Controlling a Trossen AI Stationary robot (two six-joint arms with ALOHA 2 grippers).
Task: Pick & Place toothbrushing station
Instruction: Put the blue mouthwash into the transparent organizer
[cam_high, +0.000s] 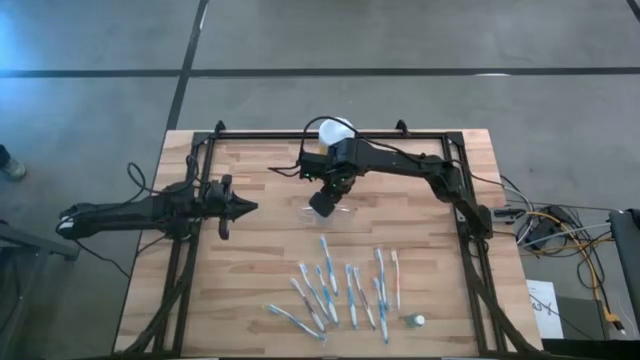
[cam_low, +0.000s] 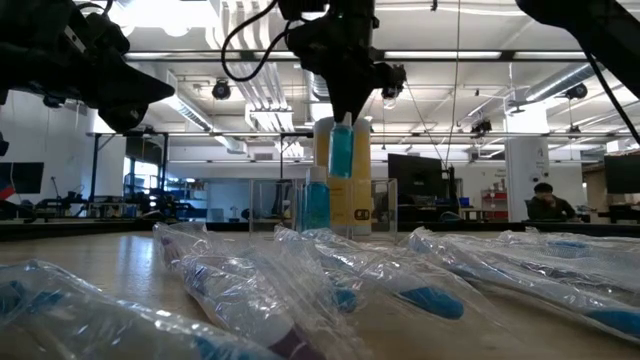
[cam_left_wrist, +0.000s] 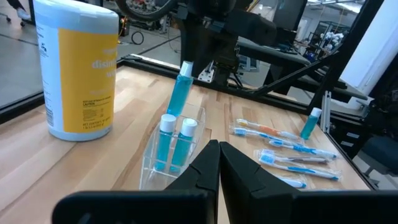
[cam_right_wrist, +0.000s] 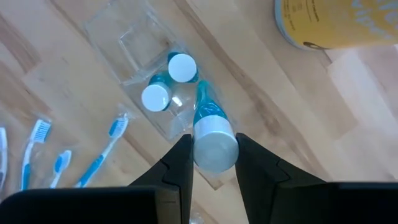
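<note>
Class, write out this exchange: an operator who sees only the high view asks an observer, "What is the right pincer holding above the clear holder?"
Observer: The right pincer grips a blue tube at its white cap, tilted over the clear holder.
Operator: Is anything in the holder?
Observer: Yes, two white-capped blue tubes stand in it.
Operator: Is the left pincer carrying anything?
Observer: No. The left pincer is shut and empty, apart from the holder.
</note>
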